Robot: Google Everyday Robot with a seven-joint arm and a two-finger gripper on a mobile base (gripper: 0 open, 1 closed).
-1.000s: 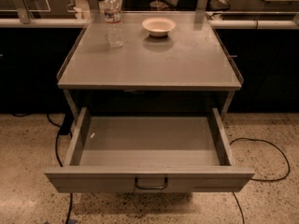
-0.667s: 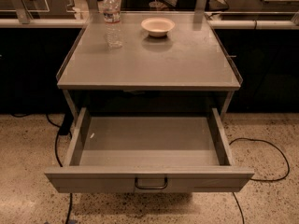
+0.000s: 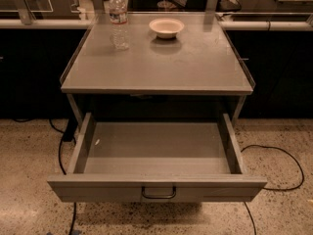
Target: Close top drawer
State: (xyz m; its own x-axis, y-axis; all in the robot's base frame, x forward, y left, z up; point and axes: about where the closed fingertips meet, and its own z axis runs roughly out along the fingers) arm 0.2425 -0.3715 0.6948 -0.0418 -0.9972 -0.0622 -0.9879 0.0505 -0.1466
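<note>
The top drawer [image 3: 156, 151] is a wide shallow grey metal drawer, pulled far out toward the camera from under the grey table top [image 3: 156, 67]. Its inside looks empty. Its flat front panel [image 3: 98, 190] faces the camera at the bottom of the view, with a small dark wire handle [image 3: 158, 193] at its centre. The gripper is not in view, and no part of the arm shows.
A clear water bottle [image 3: 119, 19] and a small white bowl [image 3: 167, 27] stand at the back of the table top. Dark cables [image 3: 279, 166] lie on the speckled floor at the right and left of the drawer. A rail and counter run behind the table.
</note>
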